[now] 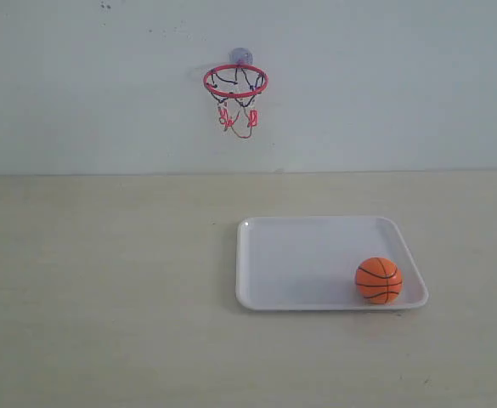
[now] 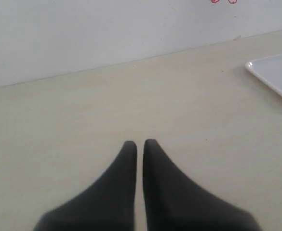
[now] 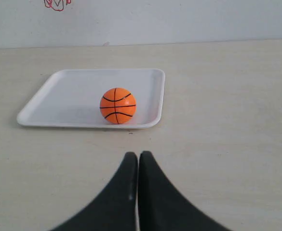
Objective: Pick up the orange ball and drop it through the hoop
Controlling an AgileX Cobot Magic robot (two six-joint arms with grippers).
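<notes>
The orange ball (image 1: pixel 379 280) rests in the near right corner of the white tray (image 1: pixel 299 255); it shows too in the right wrist view as the orange ball (image 3: pixel 117 106) on the tray (image 3: pixel 63 96). The hoop (image 1: pixel 235 82), red rim with black-and-red net, hangs on the back wall. Only the net's tip (image 3: pixel 55 5) shows in the right wrist view. My right gripper (image 3: pixel 138 156) is shut and empty, short of the tray's edge. My left gripper (image 2: pixel 140 143) is shut with a thin slit, over bare table. Neither gripper shows in the exterior view.
A pale table (image 1: pixel 104 280) meets a white wall (image 1: pixel 401 85) at the back. A corner of the tray (image 2: pixel 275 77) shows in the left wrist view.
</notes>
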